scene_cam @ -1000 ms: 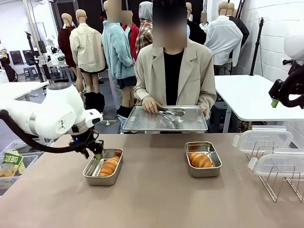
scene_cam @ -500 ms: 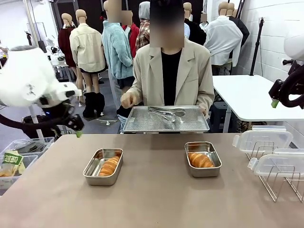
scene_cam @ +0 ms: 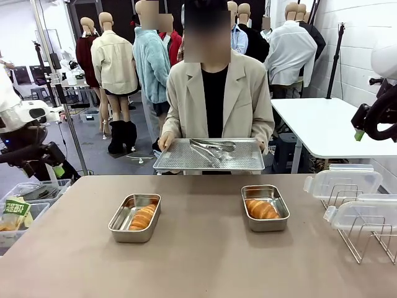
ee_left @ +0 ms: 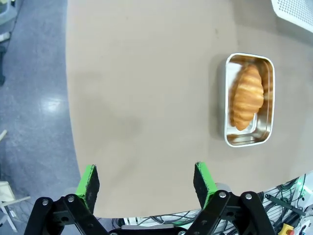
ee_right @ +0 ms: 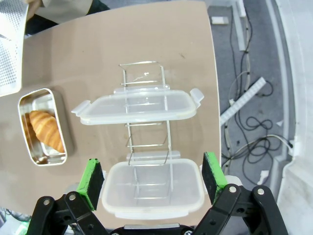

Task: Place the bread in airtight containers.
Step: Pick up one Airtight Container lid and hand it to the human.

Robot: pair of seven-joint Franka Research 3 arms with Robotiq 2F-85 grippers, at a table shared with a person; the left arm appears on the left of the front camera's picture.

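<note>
Two steel airtight containers stand uncovered on the brown table, each with one golden bread roll lying in it. The left container (scene_cam: pixel 118 227) holds bread (scene_cam: pixel 142 217). The right container (scene_cam: pixel 276 218) holds bread (scene_cam: pixel 261 209). My left gripper (scene_cam: pixel 57 169) hangs off the table's left end, well clear of the left container (ee_left: pixel 266 103) and its bread (ee_left: pixel 247 97). The left gripper (ee_left: pixel 145 181) is open with nothing between its fingers. My right gripper (scene_cam: pixel 360 133) is raised at the far right, above the lids. The right gripper (ee_right: pixel 152 175) is open and holds nothing; a container (ee_right: pixel 64 142) with bread (ee_right: pixel 46 129) lies to its left.
Two clear plastic lids (ee_right: pixel 137 108) (ee_right: pixel 152 188) rest on a wire rack (scene_cam: pixel 363 239) at the table's right end. Across the table a person holds a flat steel tray (scene_cam: pixel 242 162) carrying tongs (scene_cam: pixel 211 147). A bin with packets (scene_cam: pixel 15 214) sits beside the table's left end.
My left gripper rose from the left container, pulled back past the table's left end and opened. The person's hand left the tongs and the tray shifted slightly left.
</note>
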